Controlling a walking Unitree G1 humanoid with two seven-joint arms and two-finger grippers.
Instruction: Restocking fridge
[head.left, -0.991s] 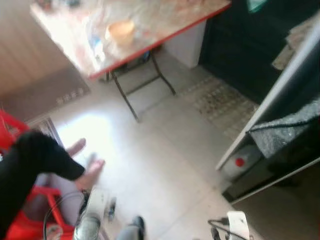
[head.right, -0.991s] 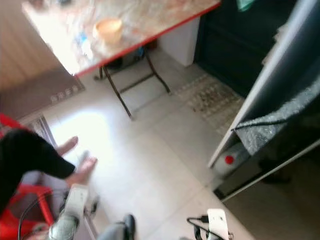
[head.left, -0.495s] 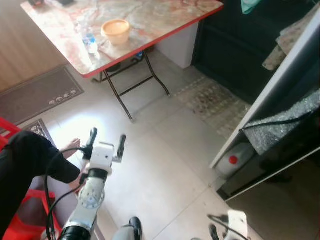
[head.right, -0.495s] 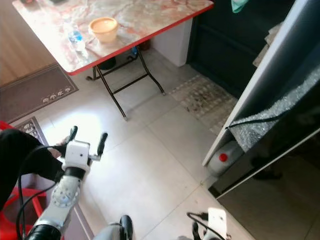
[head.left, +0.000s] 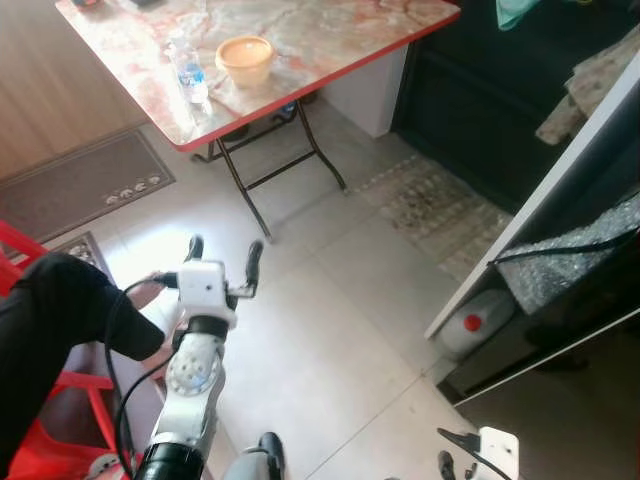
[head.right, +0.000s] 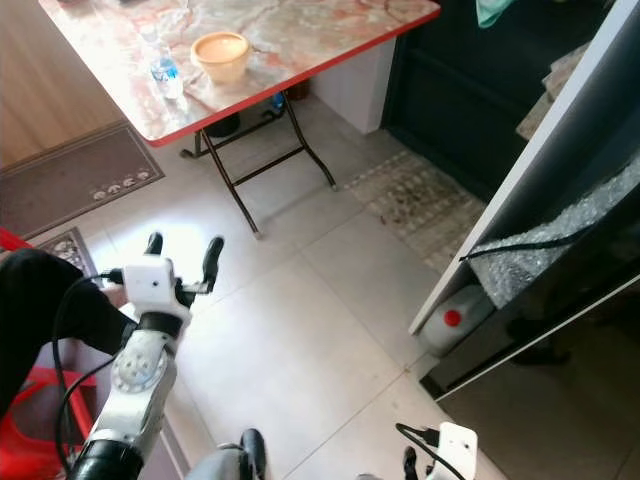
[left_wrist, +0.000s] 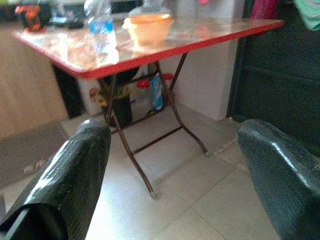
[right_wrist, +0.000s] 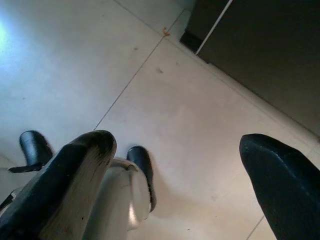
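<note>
One table (head.left: 330, 40) with a red edge stands ahead on the tiled floor (head.left: 330, 330), on dark folding legs. On it, near the corner closest to the robot, are one water bottle (head.left: 187, 68) and one orange bowl (head.left: 246, 58), just beside each other. To the right the fridge (head.left: 590, 260) stands open, its white door edge running up the frame; one white jug (head.left: 478, 322) with a red cap sits on the floor at its foot, and a silvery padded sheet (head.left: 570, 265) lies on a shelf inside. Two mats lie on the floor: a grey one (head.left: 80, 190) by the wall and a patterned one (head.left: 430, 200) before the dark cabinet.

The left gripper (head.left: 222, 262) is raised over the floor, its two black fingers spread and holding nothing. A person's black trouser leg and bare feet are beside it, over a red chair (head.left: 50, 440). The right gripper (right_wrist: 175, 170) hangs low, fingers wide apart, empty.

The left wrist view looks level at the table and adds what lies under it: a red-capped bottle (left_wrist: 156, 91) and a dark bin (left_wrist: 119, 102). The right wrist view looks down at the floor, the robot's two black feet and the fridge's base
</note>
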